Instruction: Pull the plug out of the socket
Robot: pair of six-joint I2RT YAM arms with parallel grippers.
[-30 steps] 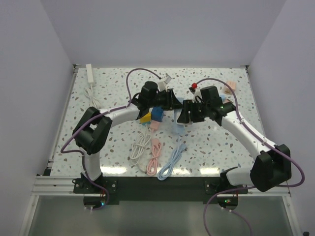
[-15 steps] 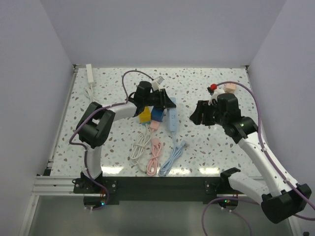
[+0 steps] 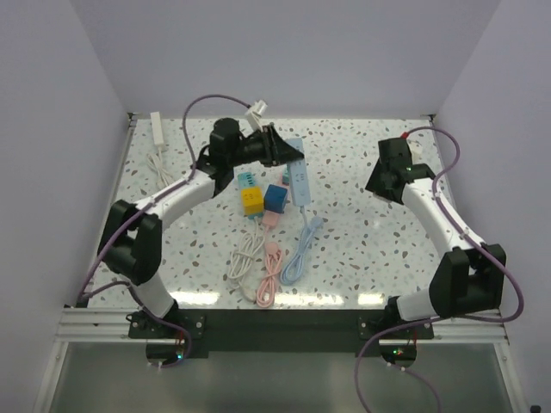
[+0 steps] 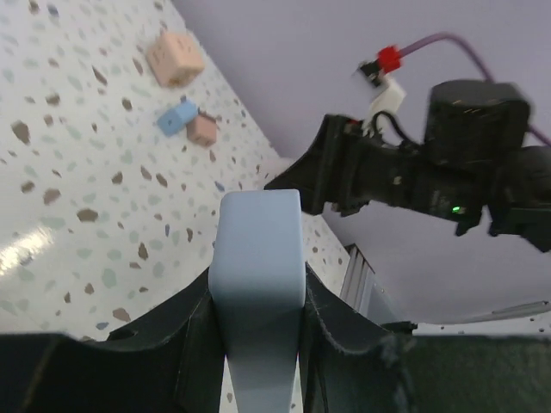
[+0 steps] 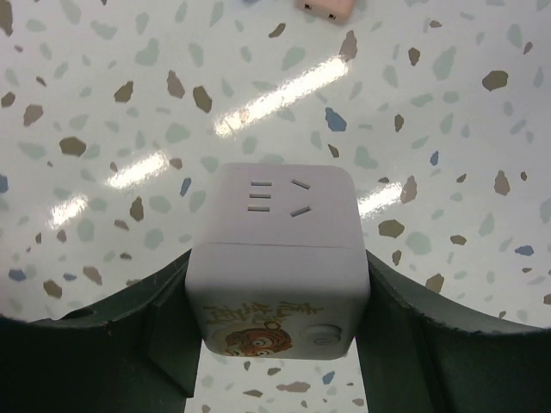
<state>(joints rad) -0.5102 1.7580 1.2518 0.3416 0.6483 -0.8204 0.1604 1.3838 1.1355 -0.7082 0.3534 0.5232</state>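
The socket is a light blue power strip (image 3: 300, 182) held up in the air above the table's back middle. My left gripper (image 3: 287, 155) is shut on its far end. In the left wrist view the strip's end (image 4: 258, 249) sits clamped between the fingers of that gripper (image 4: 256, 297). The plug is a pale lilac cube adapter (image 5: 280, 249) with outlet slots on top and a tiger sticker. My right gripper (image 5: 280, 297) is shut on it. From above, the right gripper (image 3: 377, 182) hangs at the right, well apart from the strip, and hides the cube.
A yellow cube (image 3: 252, 200), a blue cube (image 3: 275, 198) and a teal adapter (image 3: 245, 179) sit beside the strip. White (image 3: 245, 258), pink (image 3: 269, 274) and blue (image 3: 297, 254) cables lie near the front. A white strip (image 3: 157, 127) lies back left. A pink cube (image 4: 175, 58) sits near the back right.
The two grippers were together at the centre. The right one has drawn away to the right and back with the cube, while the left has carried the strip's end toward the back.
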